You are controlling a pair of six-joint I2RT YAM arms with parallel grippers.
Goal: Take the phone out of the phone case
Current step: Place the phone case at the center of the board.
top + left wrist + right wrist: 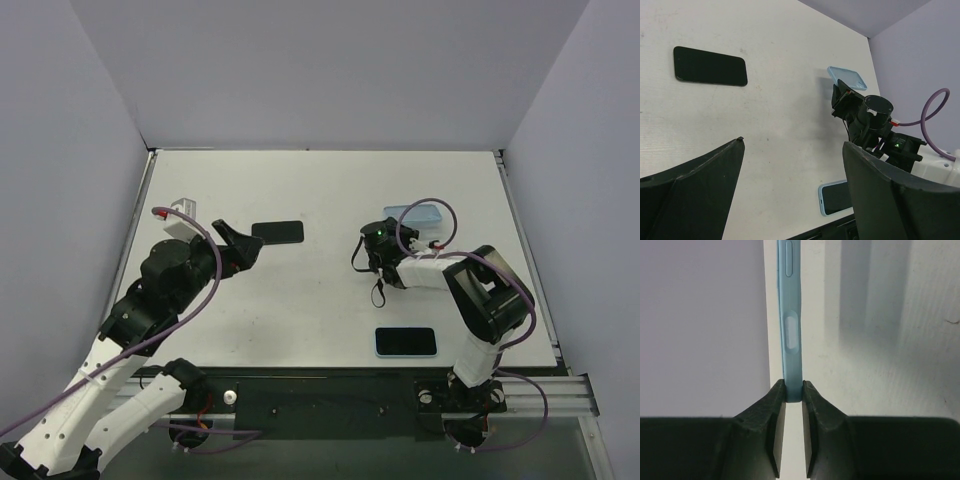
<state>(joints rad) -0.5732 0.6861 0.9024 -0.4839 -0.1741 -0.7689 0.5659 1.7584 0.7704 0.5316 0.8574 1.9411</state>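
A bare black phone point(277, 232) point(710, 66) lies flat on the white table point(320, 190), left of centre. My left gripper point(240, 240) point(794, 145) hovers just beside the phone's near left end, wide open with nothing between its fingers. Right of centre, my right gripper point(393, 223) point(794, 390) is shut on the edge of a light-blue phone case point(415, 214) point(791, 315) point(847, 77). The case's visible face is plain blue. In the right wrist view the case shows edge-on with its side buttons, pinched at its near end.
A second phone in a light-blue case point(406, 342) point(834, 197) lies screen-up near the table's front edge, in front of the right arm. A purple cable point(440, 225) loops over the right wrist. Grey walls stand on three sides of the table.
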